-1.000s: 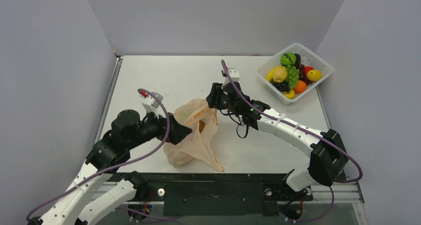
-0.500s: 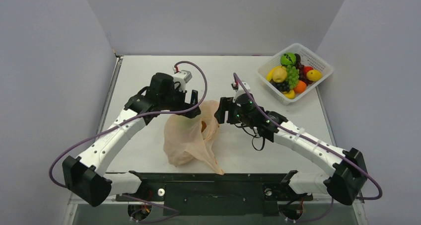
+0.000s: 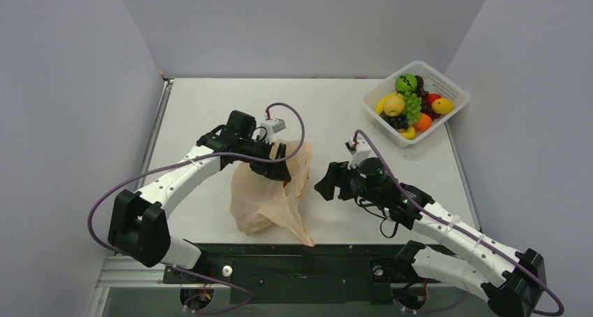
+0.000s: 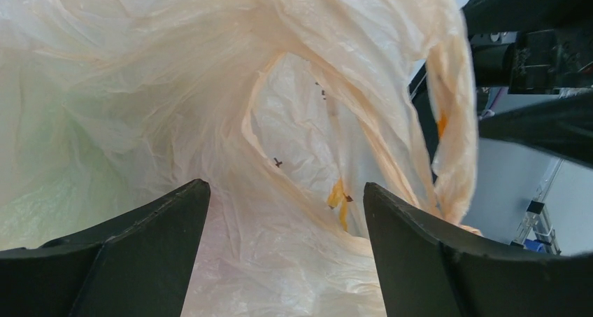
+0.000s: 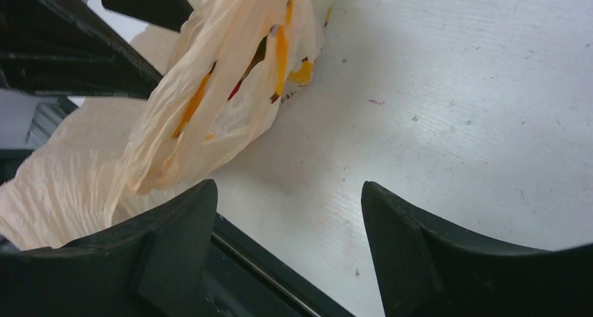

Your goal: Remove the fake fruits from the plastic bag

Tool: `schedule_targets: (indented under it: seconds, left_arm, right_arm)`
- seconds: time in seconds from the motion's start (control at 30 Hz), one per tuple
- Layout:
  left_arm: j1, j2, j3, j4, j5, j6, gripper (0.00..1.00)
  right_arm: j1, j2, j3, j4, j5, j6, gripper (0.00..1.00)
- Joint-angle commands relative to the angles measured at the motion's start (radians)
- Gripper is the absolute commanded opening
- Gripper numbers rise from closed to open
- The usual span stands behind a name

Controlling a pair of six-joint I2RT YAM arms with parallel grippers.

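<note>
The peach-orange plastic bag (image 3: 266, 198) lies crumpled on the table near the front edge. My left gripper (image 3: 278, 171) is open at the bag's upper part. In the left wrist view its fingers (image 4: 140, 247) stand apart with the bag's mouth (image 4: 294, 135) just ahead of them. No fruit shows plainly inside; a faint green tint shows through the plastic at the left. My right gripper (image 3: 323, 189) is open and empty, just right of the bag and apart from it. In the right wrist view (image 5: 287, 191) the bag (image 5: 210, 100) is at the upper left.
A white lattice basket (image 3: 440, 74) full of toy fruits (image 3: 409, 107) stands at the back right corner. The black front rail (image 3: 336, 261) runs just below the bag. Grey walls close in the table on three sides.
My left arm swung from the bag's left side round to its top and now reaches down at the mouth. My right gripper drew back from the bag toward the front right.
</note>
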Motion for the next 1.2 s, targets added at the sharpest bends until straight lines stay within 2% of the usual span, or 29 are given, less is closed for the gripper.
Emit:
schedule_targets:
  seconds: [0.0, 0.1, 0.27, 0.5, 0.57, 0.6, 0.63, 0.7, 0.73, 0.77, 0.8, 0.87, 0.9, 1.03, 1.07, 1.17]
  left_arm:
    - [0.003, 0.061, 0.02, 0.012, 0.019, 0.042, 0.76]
    - [-0.005, 0.109, 0.025, 0.004, 0.01, 0.04, 0.66]
    - [-0.013, 0.169, 0.042, -0.032, -0.004, 0.052, 0.45]
    - [-0.011, 0.136, 0.028, -0.014, 0.002, 0.056, 0.29]
    - [-0.006, 0.125, 0.025, -0.004, 0.006, 0.056, 0.21]
    - [-0.003, 0.115, 0.022, -0.002, 0.006, 0.056, 0.18]
    - [-0.001, 0.109, 0.02, 0.0, 0.0, 0.055, 0.09]
    - [0.004, 0.089, 0.013, 0.008, -0.026, 0.054, 0.0]
    - [0.006, 0.073, 0.009, 0.011, -0.038, 0.053, 0.0]
    - [0.006, 0.056, 0.008, 0.013, -0.069, 0.053, 0.0]
    - [0.007, 0.046, 0.006, 0.012, -0.097, 0.053, 0.0]
    - [0.008, 0.007, 0.004, 0.004, -0.186, 0.054, 0.0]
    - [0.009, -0.028, 0.002, 0.0, -0.286, 0.054, 0.0]
    - [0.024, -0.183, -0.028, 0.01, -0.663, 0.028, 0.0]
    - [0.048, -0.215, -0.036, 0.019, -0.703, 0.015, 0.0]
    - [0.104, -0.389, -0.09, 0.094, -0.815, -0.014, 0.0]
  right_arm:
    - [-0.062, 0.028, -0.023, 0.142, -0.039, 0.111, 0.68]
    - [-0.07, 0.114, -0.013, 0.216, -0.08, 0.133, 0.62]
    - [-0.073, 0.224, -0.023, 0.417, -0.183, 0.17, 0.64]
    - [-0.057, 0.429, 0.01, 0.596, -0.285, 0.245, 0.63]
    - [-0.043, 0.474, 0.029, 0.611, -0.288, 0.247, 0.61]
    - [-0.041, 0.49, 0.032, 0.627, -0.289, 0.249, 0.59]
    - [-0.036, 0.495, 0.03, 0.638, -0.289, 0.254, 0.57]
    - [-0.031, 0.519, 0.027, 0.66, -0.29, 0.257, 0.44]
    - [-0.029, 0.536, 0.032, 0.667, -0.293, 0.258, 0.35]
    - [-0.03, 0.545, 0.034, 0.67, -0.297, 0.259, 0.29]
    - [-0.03, 0.559, 0.043, 0.664, -0.296, 0.257, 0.18]
    - [-0.036, 0.557, 0.059, 0.603, -0.252, 0.23, 0.05]
    - [-0.041, 0.549, 0.066, 0.529, -0.225, 0.194, 0.01]
    - [-0.067, 0.467, 0.11, 0.25, 0.095, 0.092, 0.0]
    - [-0.075, 0.44, 0.112, 0.219, 0.207, 0.078, 0.0]
    - [-0.175, 0.386, 0.093, 0.147, 0.312, 0.063, 0.0]
